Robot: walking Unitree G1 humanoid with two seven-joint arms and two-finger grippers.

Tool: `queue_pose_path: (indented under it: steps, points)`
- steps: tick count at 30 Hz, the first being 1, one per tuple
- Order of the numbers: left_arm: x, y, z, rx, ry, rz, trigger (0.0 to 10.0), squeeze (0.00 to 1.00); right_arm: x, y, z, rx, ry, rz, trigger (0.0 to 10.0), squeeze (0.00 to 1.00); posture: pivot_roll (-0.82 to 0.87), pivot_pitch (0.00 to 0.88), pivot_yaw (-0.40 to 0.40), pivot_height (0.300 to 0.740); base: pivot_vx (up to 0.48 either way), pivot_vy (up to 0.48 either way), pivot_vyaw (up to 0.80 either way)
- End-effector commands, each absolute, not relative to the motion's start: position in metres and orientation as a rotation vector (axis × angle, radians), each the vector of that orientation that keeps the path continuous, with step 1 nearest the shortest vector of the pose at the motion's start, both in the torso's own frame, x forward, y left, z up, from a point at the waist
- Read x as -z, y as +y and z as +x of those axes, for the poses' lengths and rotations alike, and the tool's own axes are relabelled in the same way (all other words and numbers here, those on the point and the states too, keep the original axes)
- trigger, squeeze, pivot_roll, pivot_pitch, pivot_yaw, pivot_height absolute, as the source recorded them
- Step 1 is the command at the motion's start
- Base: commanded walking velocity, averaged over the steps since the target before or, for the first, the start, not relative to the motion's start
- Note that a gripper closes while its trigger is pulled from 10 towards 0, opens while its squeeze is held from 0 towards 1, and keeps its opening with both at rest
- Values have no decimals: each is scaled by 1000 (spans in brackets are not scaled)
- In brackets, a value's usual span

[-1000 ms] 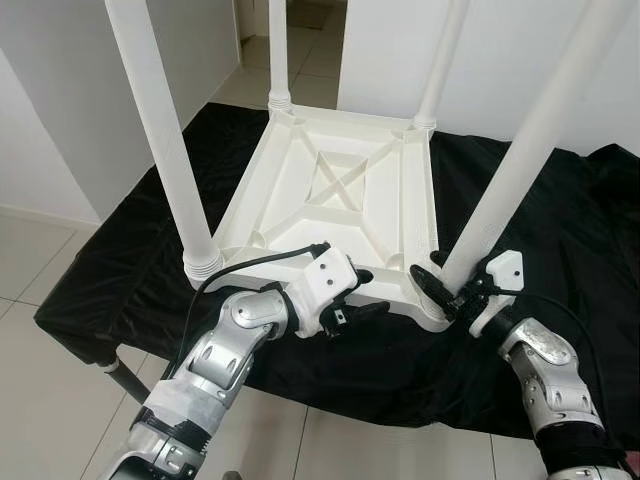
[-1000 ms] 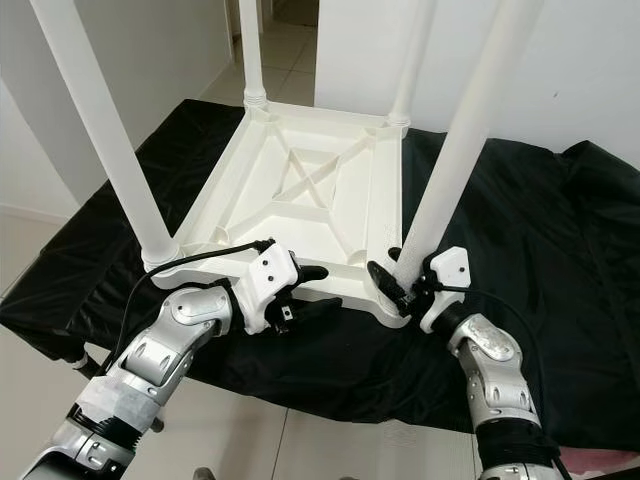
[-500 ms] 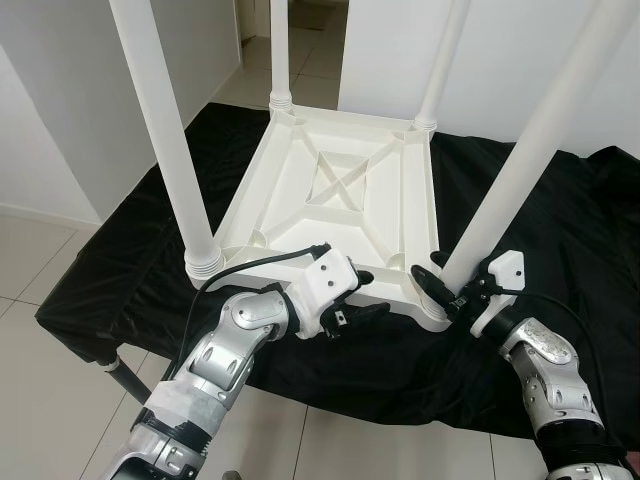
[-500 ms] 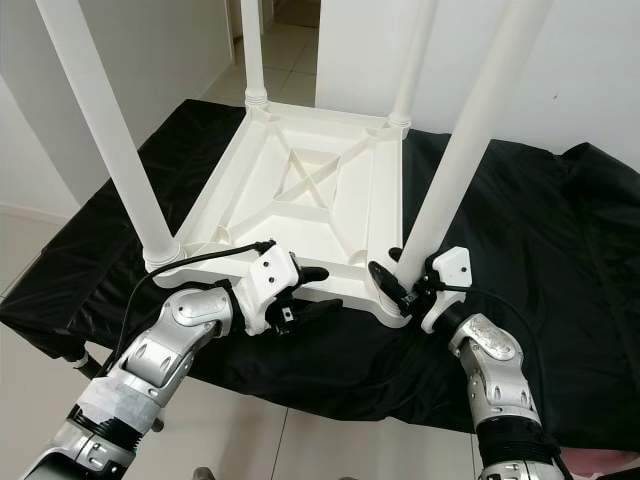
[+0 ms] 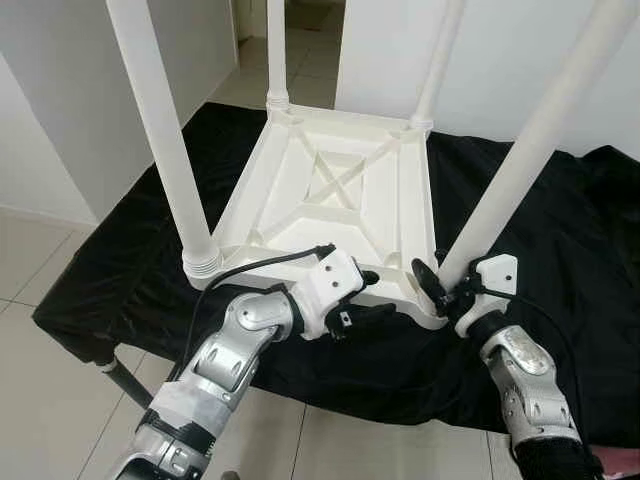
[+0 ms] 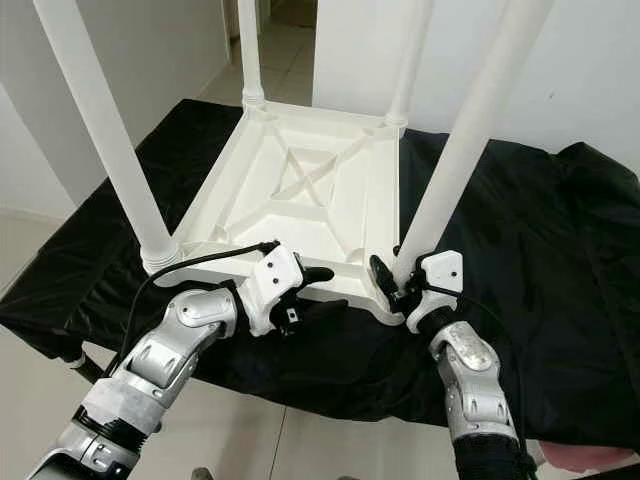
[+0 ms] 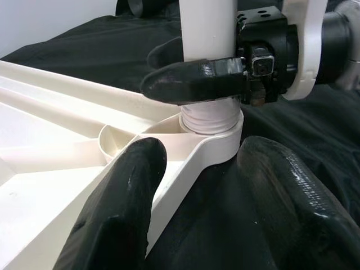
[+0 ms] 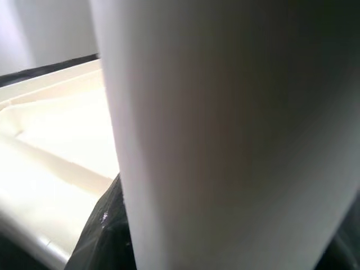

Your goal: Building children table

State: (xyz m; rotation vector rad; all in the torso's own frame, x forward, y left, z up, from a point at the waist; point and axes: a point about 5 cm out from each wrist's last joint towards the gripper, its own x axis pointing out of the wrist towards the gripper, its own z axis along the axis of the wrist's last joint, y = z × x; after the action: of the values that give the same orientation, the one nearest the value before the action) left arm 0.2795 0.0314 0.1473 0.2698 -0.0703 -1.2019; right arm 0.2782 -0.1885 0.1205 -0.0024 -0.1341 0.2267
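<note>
A white plastic children's table point(image 5: 340, 190) lies upside down on a black cloth point(image 5: 560, 230), its four legs pointing up. My right gripper point(image 5: 447, 283) is shut on the near right leg point(image 5: 530, 140), just above its threaded collar point(image 7: 211, 115). One of its black fingers point(image 7: 191, 81) wraps the front of that leg. The same leg point(image 8: 225, 140) stands very close in the right wrist view. My left gripper point(image 5: 370, 295) is open at the tabletop's near rim point(image 7: 185, 169), beside that corner. One finger point(image 7: 121, 208) lies over the rim and the other point(image 7: 281, 197) over the cloth.
The near left leg point(image 5: 160, 120) rises at the left, and two far legs stand at the back. The cloth-covered surface ends close in front of me, above a tiled floor point(image 5: 40, 260). White walls and a doorway lie behind.
My right forearm has shifted a little to the left, toward the leg. Both grippers stay at the same places on the table.
</note>
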Motion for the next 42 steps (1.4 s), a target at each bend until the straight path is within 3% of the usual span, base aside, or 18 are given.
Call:
queue_pose_path:
  steps: [1,10,21,22,25,26,33,34,35,36,42]
  points:
    - [-142,32,279,1175,-59,279,10000,0,-113,-188,275,-129,-93,20,10000,0,-81,0,-25,740,0,0,0]
    - [-141,32,277,1180,-54,277,10000,0,-103,-173,269,221,-38,61,10000,0,-64,0,-32,740,0,0,0]
    - [-140,33,275,1179,-51,274,10000,0,-106,-155,271,214,-57,118,10000,0,-61,0,-30,740,0,0,0]
    - [-140,33,274,1182,-49,274,10000,0,-111,-153,271,179,-89,134,10000,635,-62,0,-31,740,0,0,0]
    - [-140,33,274,1182,-49,274,10000,0,-111,-153,271,179,-89,134,10000,635,-62,0,-31,740,0,0,0]
    - [-140,33,273,1183,-48,273,10000,0,-115,-152,270,164,-114,138,10000,1000,-64,0,-28,740,0,0,0]
    - [-139,31,275,1168,-62,262,10000,0,-119,-159,263,77,-185,116,10000,1000,-74,0,-32,740,0,0,0]
    - [-139,31,275,1156,-70,245,10000,0,-118,-158,261,57,-199,118,10000,741,-75,0,-32,740,0,0,0]
    - [-139,31,275,1156,-70,245,10000,0,-118,-158,261,57,-199,118,10000,741,-75,0,-32,740,0,0,0]
    - [-139,31,276,1147,-73,231,10000,0,-117,-155,258,38,-212,108,10000,0,-77,0,-31,740,0,0,0]
    - [-141,32,276,1138,-94,207,10000,0,-116,-152,255,2,-230,93,10000,0,-79,0,-26,740,0,0,0]
